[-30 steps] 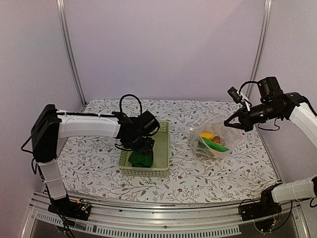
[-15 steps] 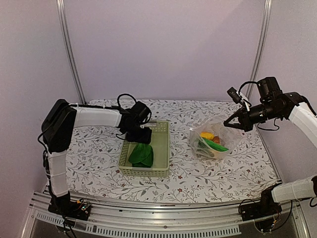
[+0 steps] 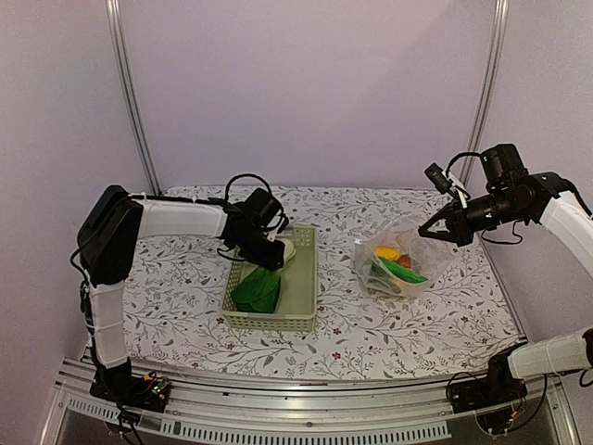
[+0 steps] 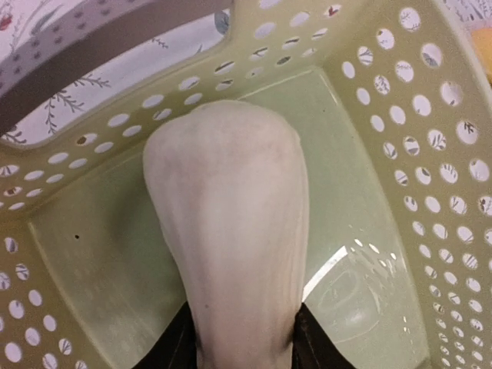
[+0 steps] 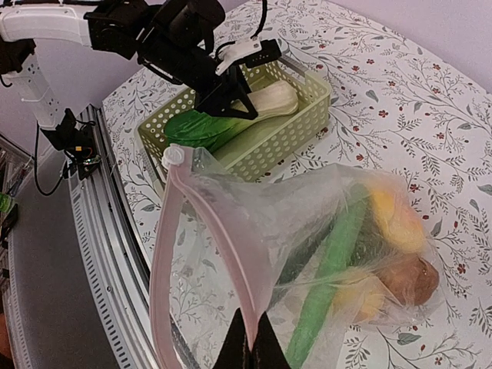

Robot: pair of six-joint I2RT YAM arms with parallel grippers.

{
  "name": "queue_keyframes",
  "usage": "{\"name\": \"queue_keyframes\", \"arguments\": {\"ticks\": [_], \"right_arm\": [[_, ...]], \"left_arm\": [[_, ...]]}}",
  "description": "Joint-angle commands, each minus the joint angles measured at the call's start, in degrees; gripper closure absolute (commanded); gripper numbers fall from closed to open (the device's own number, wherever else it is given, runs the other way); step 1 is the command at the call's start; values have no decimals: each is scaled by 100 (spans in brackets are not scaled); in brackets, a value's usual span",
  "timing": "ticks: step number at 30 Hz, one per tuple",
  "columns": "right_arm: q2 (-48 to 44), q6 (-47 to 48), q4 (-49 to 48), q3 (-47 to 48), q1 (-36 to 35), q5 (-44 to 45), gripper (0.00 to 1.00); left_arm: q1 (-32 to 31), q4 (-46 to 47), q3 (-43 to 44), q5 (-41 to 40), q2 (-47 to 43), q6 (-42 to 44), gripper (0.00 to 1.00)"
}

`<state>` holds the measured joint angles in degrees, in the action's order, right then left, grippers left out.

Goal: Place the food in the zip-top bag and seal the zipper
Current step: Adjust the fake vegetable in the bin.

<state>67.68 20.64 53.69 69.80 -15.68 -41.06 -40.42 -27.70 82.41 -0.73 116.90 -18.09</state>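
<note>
1. The left gripper (image 3: pixel 271 251) reaches into the pale green lattice basket (image 3: pixel 312 273), its fingers closed narrowly around the white stem of the bok choy (image 4: pixel 231 231). The leaves lie towards the basket's near end.
2. The right gripper (image 5: pixel 250 347) is pinched tight on the rim of the zip-top bag (image 5: pixel 254 215), holding its mouth up and open above the floral bench (image 3: pixel 176 278).
3. The zipper (image 5: pixel 164 254) runs unsealed along the mouth.
4. Inside the bag lie a cucumber (image 5: pixel 332 257), a lemon (image 5: pixel 393 219) and a small brown piece (image 5: pixel 407 277).
</note>
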Motion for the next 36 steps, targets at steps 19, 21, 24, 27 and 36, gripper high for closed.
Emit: {"name": "queue_keyframes", "arguments": {"ticks": [19, 21, 24, 27, 36], "right_arm": [[19, 45, 89, 139, -9, 69, 100], [22, 48, 90, 139, -13, 72, 100], [39, 37, 93, 148, -12, 71, 100], [59, 43, 80, 148, -10, 72, 100], [90, 45, 89, 157, -12, 54, 100]], "left_arm": [[-481, 827, -848, 2018, -1613, 3762, 71], [-520, 852, -984, 2233, -1744, 4078, 71], [-609, 853, -1204, 2239, -1875, 4557, 69], [-626, 791, -1297, 2137, -1829, 4803, 64], [-810, 1171, -1188, 1374, -1690, 4322, 39]]}}
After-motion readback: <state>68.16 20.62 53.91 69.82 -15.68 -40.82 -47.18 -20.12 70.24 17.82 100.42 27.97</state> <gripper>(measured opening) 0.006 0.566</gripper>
